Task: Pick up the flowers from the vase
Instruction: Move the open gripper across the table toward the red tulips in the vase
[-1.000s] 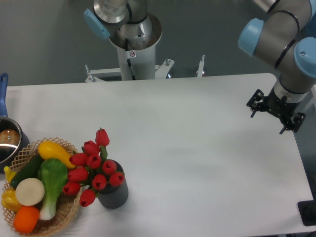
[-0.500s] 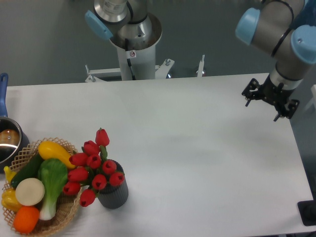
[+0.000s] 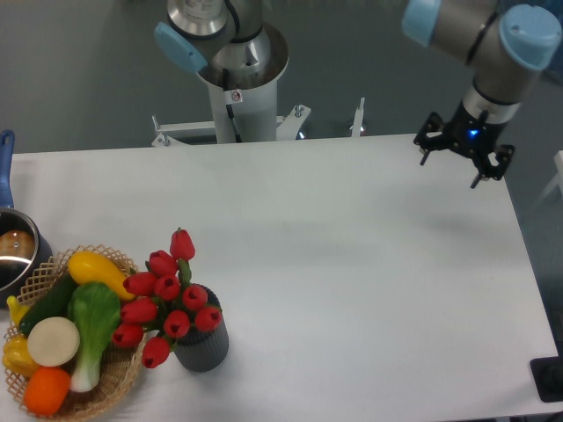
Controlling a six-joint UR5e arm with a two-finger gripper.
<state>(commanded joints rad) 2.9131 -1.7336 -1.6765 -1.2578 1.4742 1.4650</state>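
Since the earlier shots the gripper (image 3: 450,172) has drifted up and to the left along the far right edge of the table (image 3: 352,264), so now it hangs over the back right corner. Nothing else has budged. Its two fingers are spread apart with nothing between them, so it's not holding anything, and a small blue light glows on its body.

Way across the table, near the front left, sits the one vase (image 3: 202,343), dark grey and ribbed, standing upright. The flowers (image 3: 167,297) are in it, fanning out wider than the rim and leaning left toward the basket. I count about ten red tulip buds, though a couple overlap so I could be off by one. Gripper and flowers are well apart, pretty much on opposite corners.

Just beside the vase on the left, touching or nearly so, is one wicker basket (image 3: 123,374) with toy veggies: one bok choy (image 3: 92,321), one yellow squash (image 3: 101,272), one orange (image 3: 46,389), one dark green cucumber-ish thing (image 3: 48,303), one white round slice (image 3: 53,341), and some yellow bits at the left edge that I can't count properly. One steel pot (image 3: 16,255) with a blue handle is cut off at the left edge.
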